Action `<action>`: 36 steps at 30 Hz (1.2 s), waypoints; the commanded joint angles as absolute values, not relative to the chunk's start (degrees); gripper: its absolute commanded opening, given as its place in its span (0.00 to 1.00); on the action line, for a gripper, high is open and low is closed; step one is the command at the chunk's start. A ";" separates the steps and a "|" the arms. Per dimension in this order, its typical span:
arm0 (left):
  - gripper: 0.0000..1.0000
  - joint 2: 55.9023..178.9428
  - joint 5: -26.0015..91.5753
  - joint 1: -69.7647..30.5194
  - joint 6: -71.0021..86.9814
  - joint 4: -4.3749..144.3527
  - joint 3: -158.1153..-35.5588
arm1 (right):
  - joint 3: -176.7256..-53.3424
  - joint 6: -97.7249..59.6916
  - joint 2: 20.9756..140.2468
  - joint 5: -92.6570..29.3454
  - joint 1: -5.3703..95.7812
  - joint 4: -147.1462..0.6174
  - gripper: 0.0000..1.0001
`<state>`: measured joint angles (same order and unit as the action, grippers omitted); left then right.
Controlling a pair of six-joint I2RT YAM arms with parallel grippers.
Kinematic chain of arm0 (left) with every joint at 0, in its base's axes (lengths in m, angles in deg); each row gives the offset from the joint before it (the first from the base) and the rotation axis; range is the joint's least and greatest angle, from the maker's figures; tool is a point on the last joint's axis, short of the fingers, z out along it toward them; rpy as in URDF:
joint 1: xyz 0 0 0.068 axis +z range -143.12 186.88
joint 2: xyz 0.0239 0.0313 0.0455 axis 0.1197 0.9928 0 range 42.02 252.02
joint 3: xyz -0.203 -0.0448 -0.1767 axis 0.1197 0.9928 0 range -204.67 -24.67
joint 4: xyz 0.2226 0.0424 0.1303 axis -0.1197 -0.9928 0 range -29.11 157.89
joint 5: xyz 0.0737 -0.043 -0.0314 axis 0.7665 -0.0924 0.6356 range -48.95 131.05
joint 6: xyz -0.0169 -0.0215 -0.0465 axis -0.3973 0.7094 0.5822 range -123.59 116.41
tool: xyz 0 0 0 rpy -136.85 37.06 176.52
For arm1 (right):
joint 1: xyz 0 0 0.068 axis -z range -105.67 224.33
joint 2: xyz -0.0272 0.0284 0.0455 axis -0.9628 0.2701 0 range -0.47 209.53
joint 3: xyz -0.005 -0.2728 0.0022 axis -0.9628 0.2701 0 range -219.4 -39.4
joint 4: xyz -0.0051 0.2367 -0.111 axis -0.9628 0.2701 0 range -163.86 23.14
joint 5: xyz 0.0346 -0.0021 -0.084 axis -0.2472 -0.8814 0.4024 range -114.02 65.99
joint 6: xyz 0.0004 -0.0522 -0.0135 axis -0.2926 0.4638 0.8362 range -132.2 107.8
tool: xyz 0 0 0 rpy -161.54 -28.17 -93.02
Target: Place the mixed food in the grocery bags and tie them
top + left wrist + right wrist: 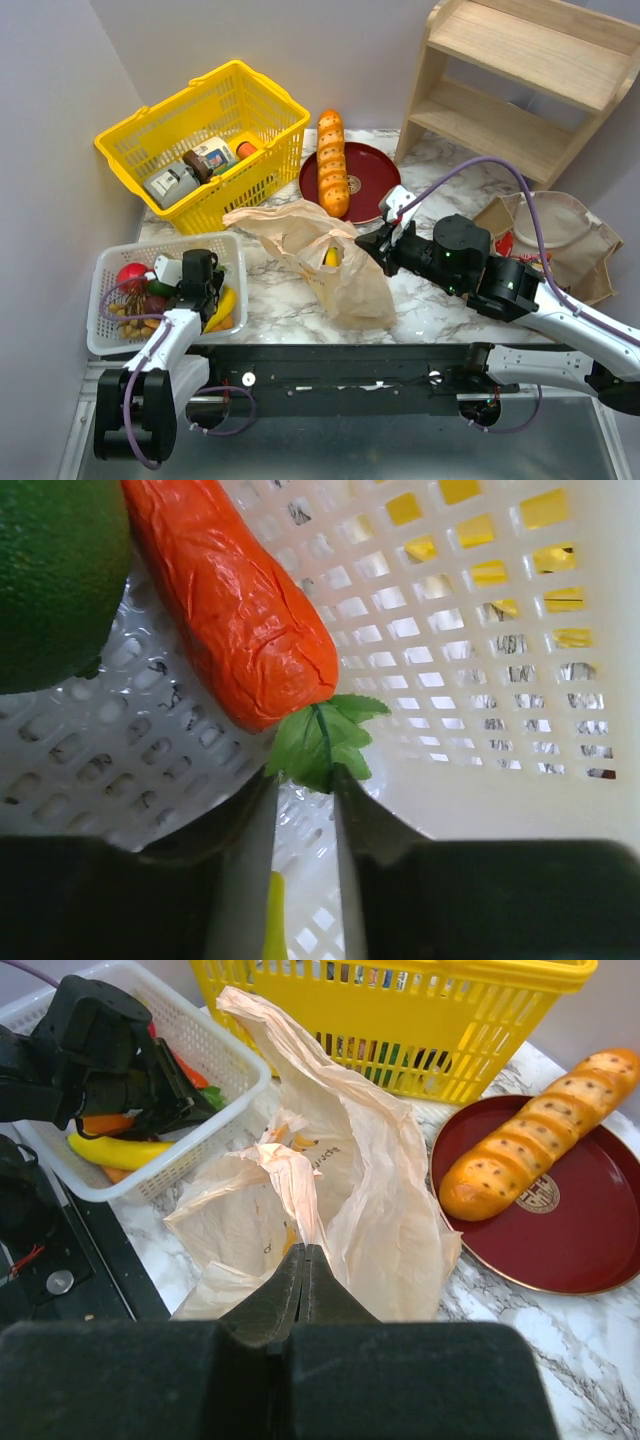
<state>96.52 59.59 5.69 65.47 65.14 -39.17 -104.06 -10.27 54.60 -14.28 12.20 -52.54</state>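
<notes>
Looking through the left wrist camera, I find my left claw [302,780] down inside the white mesh tray [480,680], its fingers standing a slim gap apart. The green leaf tuft [325,735] of an orange carrot [250,620] sits right at the fingertips, between them. Whether they actually pinch it I cannot tell. The carrot runs away from the claw, up and to the left, and a big green fruit [50,570] lies just beside it, farther left.

My right claw [303,1255] is pressed together on a bunched fold of the thin tan plastic bag [380,1210], which lies crumpled on the marble counter [600,1360] directly ahead of it. From overhead, a yellow item [331,256] shows inside that bag, just left of the claw. The brown paper bag [560,235] lies on the counter off to the right of the right arm, well apart from its claw.

Ahead of the right claw a long loaf [540,1130] rests on a red plate [590,1250]. Beyond the plastic bag stands the yellow basket [420,1020]. A banana [115,1150] lies in the tray beneath the left claw.
</notes>
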 commanded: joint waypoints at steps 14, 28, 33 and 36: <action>0.00 71.82 55.82 6.00 45.90 52.87 -45.57 | -105.32 -11.32 55.60 -15.75 12.55 -51.27 0.02; 0.00 67.23 9.61 6.00 24.62 46.88 -64.03 | -107.16 -11.50 56.84 -12.86 12.46 -50.31 0.01; 0.00 69.44 -4.29 6.00 27.87 50.82 -67.82 | -107.43 -11.41 56.75 -10.75 12.55 -49.69 0.01; 0.00 71.37 -10.53 5.91 31.64 53.80 -70.28 | -107.60 -11.32 56.75 -9.43 12.55 -48.99 0.01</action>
<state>69.94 6.37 5.69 28.62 48.97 -66.62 -105.88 -10.90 57.00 -12.59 12.20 -50.81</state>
